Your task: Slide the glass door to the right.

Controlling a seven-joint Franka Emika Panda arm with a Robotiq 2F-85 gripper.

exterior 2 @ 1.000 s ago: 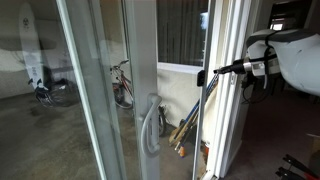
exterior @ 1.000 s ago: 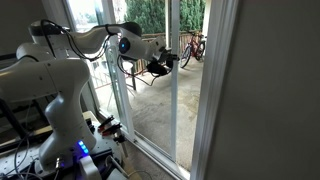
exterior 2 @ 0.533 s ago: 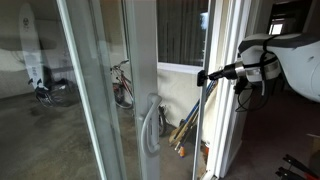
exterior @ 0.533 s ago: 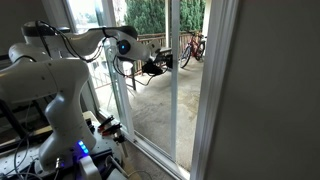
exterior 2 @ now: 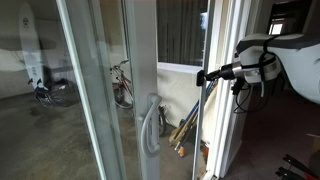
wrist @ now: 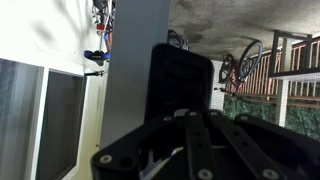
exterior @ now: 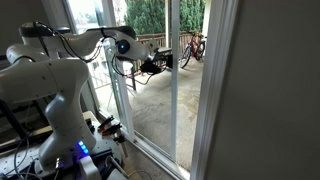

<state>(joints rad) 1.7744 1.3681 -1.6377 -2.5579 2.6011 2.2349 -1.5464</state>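
Observation:
The glass door is a tall clear pane with a slim white edge stile [exterior: 171,105]. In both exterior views my gripper [exterior: 162,66] reaches out level from the arm, and its black tip [exterior 2: 200,77] rests against that stile [exterior 2: 214,40] at about mid height. Its jaws are shut, with nothing held between them. In the wrist view the closed black fingers [wrist: 194,111] fill the centre. The pale stile [wrist: 140,30] rises straight behind them.
A broad white wall jamb [exterior: 218,90] stands close by in one exterior view. A wide pale stile carrying a handle [exterior 2: 150,125] fills the near foreground in an exterior view. Bicycles [exterior: 192,46] and a railing lie beyond the glass. The robot's base and cables [exterior: 95,135] are on a raised stand.
The gripper and forearm have shifted slightly sideways along the door line while staying shut. The stile itself shows no clear movement.

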